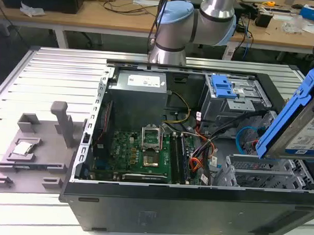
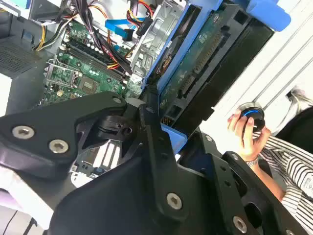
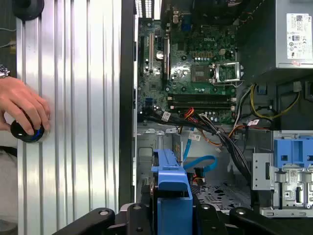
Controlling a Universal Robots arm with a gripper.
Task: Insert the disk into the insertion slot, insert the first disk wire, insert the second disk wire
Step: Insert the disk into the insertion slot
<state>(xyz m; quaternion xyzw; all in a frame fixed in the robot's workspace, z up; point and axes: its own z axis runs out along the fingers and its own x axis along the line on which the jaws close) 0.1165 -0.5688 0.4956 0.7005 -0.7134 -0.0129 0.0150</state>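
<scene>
Clamping hand on the disk, insertion slot below in exterior view

The disk, shown by its bright blue plastic carrier handle, is clamped between the fingers of the black gripper. From the disk, a green motherboard with an open metal processor socket is seen at twelve o'clock. A looped flat blue cable is seen at two, and a blue ribbed plastic latch toward three. At ten o'clock, a person's hand is laid on a round black knob on the ribbed aluminium table.
</scene>
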